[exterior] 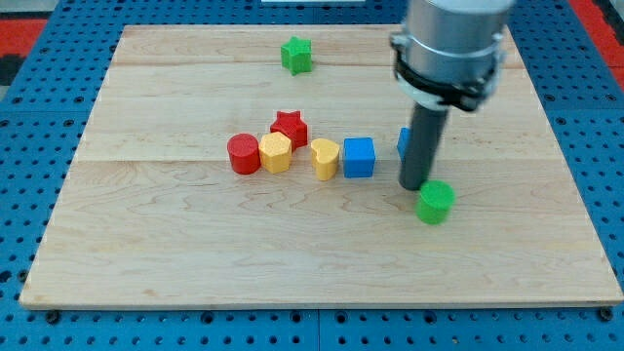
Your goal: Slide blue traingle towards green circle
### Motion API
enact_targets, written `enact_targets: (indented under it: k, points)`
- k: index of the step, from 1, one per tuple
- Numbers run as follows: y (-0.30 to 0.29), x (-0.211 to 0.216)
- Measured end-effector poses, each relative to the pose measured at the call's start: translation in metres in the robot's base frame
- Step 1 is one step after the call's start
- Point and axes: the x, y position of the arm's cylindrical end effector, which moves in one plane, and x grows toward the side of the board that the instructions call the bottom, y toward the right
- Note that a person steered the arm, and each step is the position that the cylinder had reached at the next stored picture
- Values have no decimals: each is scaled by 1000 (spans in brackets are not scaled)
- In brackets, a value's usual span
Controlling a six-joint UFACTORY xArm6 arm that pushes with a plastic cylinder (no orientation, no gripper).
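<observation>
1. On the board's [146,244] right half, the rod's lower end, my tip [413,187], is set down between two task blocks; nothing can be gripped, as the rod has no jaws, and nothing is held.
2. Blue triangle [403,142]: only a blue sliver is seen at the rod's left edge, just above the tip; the rest is hidden behind the rod, so the shape cannot be confirmed. Contact with the rod cannot be told.
3. Green circle [436,201]: lies just beside the tip, toward the view's bottom right.
4. Deciding relation: the tip is judged to stand on the circle side of the triangle, between the two. A push toward the circle would call for the tip to be brought round to the triangle's far side, toward the view's top.
5. Other stock, left of the rod in a row: blue cube [358,157], yellow heart [326,157], yellow block [276,152], red star [290,126], red cylinder [244,154].
6. Green star [296,55]: near the view's top, well apart.
</observation>
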Motion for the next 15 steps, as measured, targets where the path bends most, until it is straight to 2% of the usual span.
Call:
enact_targets:
  k: [1,2,3,4,5,6,7,8,9,10,13,15]
  points:
    - [51,26]
    - [68,33]
    - [59,-16]
    - [77,-83]
    - [59,-128]
    - [19,-112]
    - [-9,-76]
    - [-14,-44]
    - [-10,-44]
    - [-13,-23]
    - [-67,-10]
    - [-71,24]
